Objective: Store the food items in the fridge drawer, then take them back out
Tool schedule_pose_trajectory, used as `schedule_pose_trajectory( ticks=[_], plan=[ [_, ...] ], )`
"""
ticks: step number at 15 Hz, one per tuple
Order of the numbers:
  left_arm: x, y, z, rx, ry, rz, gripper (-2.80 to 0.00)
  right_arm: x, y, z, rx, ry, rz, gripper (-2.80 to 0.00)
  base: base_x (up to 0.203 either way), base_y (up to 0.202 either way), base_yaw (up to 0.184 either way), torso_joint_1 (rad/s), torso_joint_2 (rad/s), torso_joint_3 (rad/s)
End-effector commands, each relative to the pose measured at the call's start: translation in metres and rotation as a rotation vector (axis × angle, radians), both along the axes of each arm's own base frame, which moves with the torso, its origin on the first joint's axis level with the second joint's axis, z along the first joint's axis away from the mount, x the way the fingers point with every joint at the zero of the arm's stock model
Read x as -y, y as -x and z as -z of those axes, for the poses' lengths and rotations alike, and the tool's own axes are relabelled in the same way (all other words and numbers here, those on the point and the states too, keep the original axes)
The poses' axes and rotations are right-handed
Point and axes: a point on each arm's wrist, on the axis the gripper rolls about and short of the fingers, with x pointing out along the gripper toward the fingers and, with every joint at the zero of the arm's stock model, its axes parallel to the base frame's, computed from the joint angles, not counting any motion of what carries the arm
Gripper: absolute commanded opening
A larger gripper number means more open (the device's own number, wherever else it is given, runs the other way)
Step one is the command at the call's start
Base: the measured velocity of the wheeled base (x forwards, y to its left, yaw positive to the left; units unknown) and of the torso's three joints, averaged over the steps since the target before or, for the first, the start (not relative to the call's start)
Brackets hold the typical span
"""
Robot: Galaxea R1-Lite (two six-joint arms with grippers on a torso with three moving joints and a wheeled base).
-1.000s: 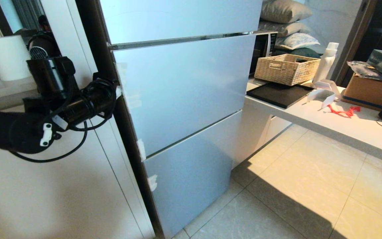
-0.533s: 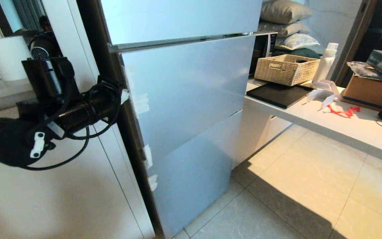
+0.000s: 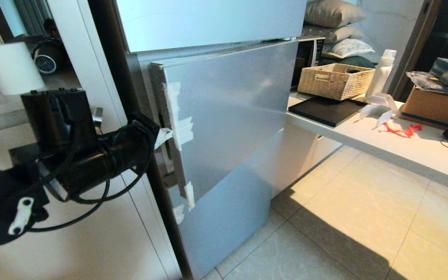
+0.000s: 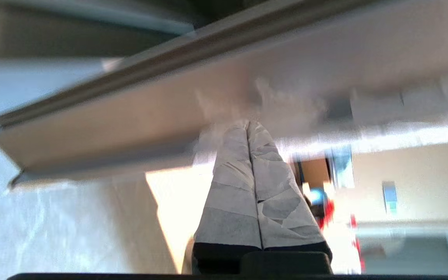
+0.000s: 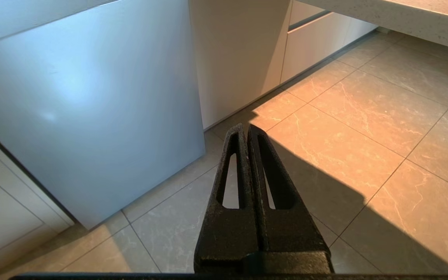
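Note:
The fridge (image 3: pixel 208 23) is pale blue-grey with stacked door panels. Its middle panel (image 3: pixel 231 116) stands ajar, its taped left edge pulled out from the body. My left gripper (image 3: pixel 164 136) is shut, and its taped fingertips sit at that edge, hooked behind it. In the left wrist view the shut gripper (image 4: pixel 247 124) touches the underside of the panel's edge (image 4: pixel 130 116). The right gripper (image 5: pixel 246 130) is shut and empty, held still well above the floor, back from the fridge. The food items and the fridge drawer are out of view.
A white cabinet (image 3: pixel 72 233) stands left of the fridge. On the counter (image 3: pixel 403 155) to the right are a wicker basket (image 3: pixel 335 80), a white bottle (image 3: pixel 381 74), a black tray (image 3: pixel 327 110), a red ribbon scrap (image 3: pixel 401 130) and a cardboard box (image 3: pixel 438 107). Tiled floor (image 3: pixel 344 233) lies in front.
The middle panel has come out from flush to clearly ajar at its left edge. My left arm has drawn back toward me and lower, its fingertips staying at that edge.

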Motion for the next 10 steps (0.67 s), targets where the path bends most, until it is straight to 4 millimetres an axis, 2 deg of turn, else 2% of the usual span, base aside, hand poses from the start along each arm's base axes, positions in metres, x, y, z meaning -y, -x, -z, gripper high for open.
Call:
schedule_pose_trajectory(
  ticks=[1,5,6,8,10],
  plan=[
    [-0.008,0.033,-0.012,0.045,0.027,0.014,-2.8,0.0,0.0,0.0,-0.001,0.0,0.0,-2.8,0.0,0.0,0.0,0.0,0.0,0.0],
    [-0.033,0.085,-0.03,0.156,0.04,0.013,-2.8,0.0,0.0,0.0,0.001,0.0,0.0,-2.8,0.0,0.0,0.0,0.0,0.0,0.0],
    [-0.037,0.09,-0.032,0.178,0.013,0.0,-2.8,0.0,0.0,0.0,-0.001,0.0,0.0,-2.8,0.0,0.0,0.0,0.0,0.0,0.0],
    [-0.035,0.079,-0.029,0.18,-0.072,-0.059,-2.8,0.0,0.0,0.0,0.0,0.0,0.0,-2.8,0.0,0.0,0.0,0.0,0.0,0.0],
    [-0.018,0.041,-0.014,0.129,-0.126,-0.115,-2.8,0.0,0.0,0.0,-0.001,0.0,0.0,-2.8,0.0,0.0,0.0,0.0,0.0,0.0]
  ],
)
